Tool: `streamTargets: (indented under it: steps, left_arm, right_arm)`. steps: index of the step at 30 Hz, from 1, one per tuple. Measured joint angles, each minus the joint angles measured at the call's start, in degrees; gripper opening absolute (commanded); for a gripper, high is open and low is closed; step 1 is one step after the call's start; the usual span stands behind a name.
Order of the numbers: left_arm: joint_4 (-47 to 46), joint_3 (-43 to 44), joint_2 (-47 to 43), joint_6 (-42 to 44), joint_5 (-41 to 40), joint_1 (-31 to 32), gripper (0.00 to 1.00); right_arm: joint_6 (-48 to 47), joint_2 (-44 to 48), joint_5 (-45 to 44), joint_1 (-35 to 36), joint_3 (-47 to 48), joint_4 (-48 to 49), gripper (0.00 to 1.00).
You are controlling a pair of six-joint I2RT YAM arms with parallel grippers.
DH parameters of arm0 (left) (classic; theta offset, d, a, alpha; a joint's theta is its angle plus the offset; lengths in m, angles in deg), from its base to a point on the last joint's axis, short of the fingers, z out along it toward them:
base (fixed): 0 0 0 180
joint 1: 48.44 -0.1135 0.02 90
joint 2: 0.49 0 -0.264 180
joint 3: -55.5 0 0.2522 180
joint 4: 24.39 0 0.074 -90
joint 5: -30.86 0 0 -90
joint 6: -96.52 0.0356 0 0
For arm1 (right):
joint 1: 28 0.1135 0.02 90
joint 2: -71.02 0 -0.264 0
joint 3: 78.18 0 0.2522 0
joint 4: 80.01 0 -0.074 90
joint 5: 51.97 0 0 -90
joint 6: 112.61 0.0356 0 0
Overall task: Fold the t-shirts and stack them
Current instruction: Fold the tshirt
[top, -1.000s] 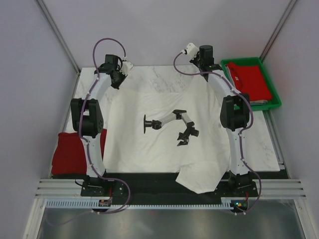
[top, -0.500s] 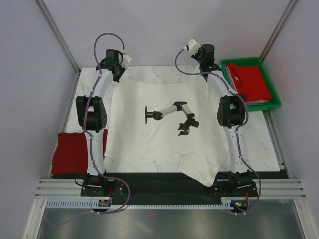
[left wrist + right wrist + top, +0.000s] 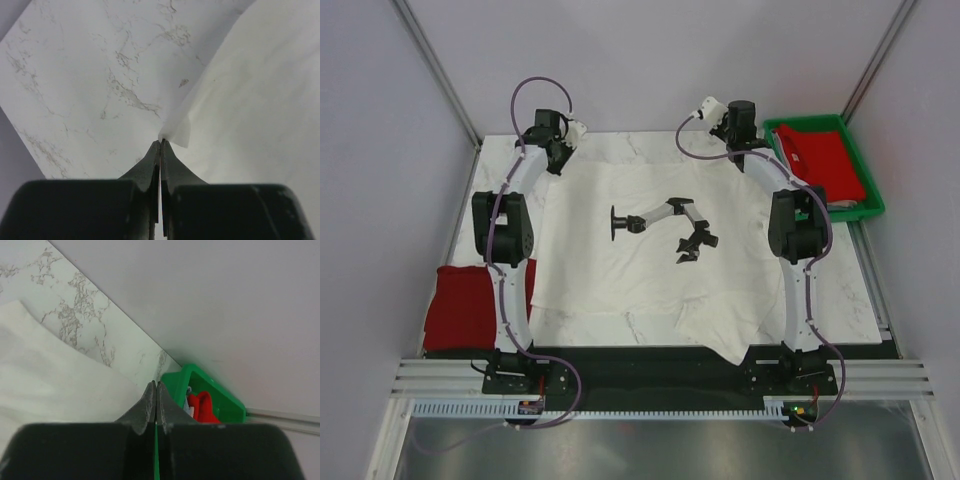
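1. At the near edge of the table [image 3: 850, 290], a loose flap of the white t-shirt [image 3: 620, 280] hangs over the front rim, just left of the right arm's base.
2. A red t-shirt [image 3: 460, 305] lies neatly folded at the table's near left corner, beside the left arm, and overlaps the left edge.
3. The white t-shirt lies spread flat over the middle of the marble top, between the two arms. Its dark chest print [image 3: 665, 228] faces up near the centre.
4. Left gripper [image 3: 161, 143]: it is at the far left of the cloth and clenched on a corner of the white t-shirt. A small tab of fabric shows just past the fingertips.
5. Right gripper [image 3: 156, 385]: it is at the far right of the cloth, with its fingers pressed together. The shirt's edge runs straight into the tips, so it is grasping the white t-shirt there.
6. A green tray [image 3: 807, 120] stands at the far right corner, apart from the spread shirt. It holds a second red t-shirt [image 3: 825, 160].
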Motion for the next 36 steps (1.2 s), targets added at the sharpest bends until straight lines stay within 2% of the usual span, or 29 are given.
streamTargets:
  steps: [3,13,23,36]
  left_arm:
    - [0.35,-2.36,-1.11,0.00,0.68,-0.26,0.02]
    - [0.02,-2.51,-4.85,0.02,2.97,-2.27,0.02]
    - [-0.17,-2.89,-5.42,0.02,4.90,-2.86,0.02]
    - [-0.76,-12.70,-11.58,-0.02,6.38,-4.15,0.02]
  right_arm:
    - [-0.20,3.54,-0.02,-0.02,-3.30,-1.36,0.00]
    - [-0.22,13.79,-0.07,-0.04,-11.10,-2.38,0.00]
    - [0.31,18.03,-0.09,-0.46,-18.78,-4.79,0.00]
    - [3.30,29.88,0.20,-1.09,-30.75,-6.71,0.00]
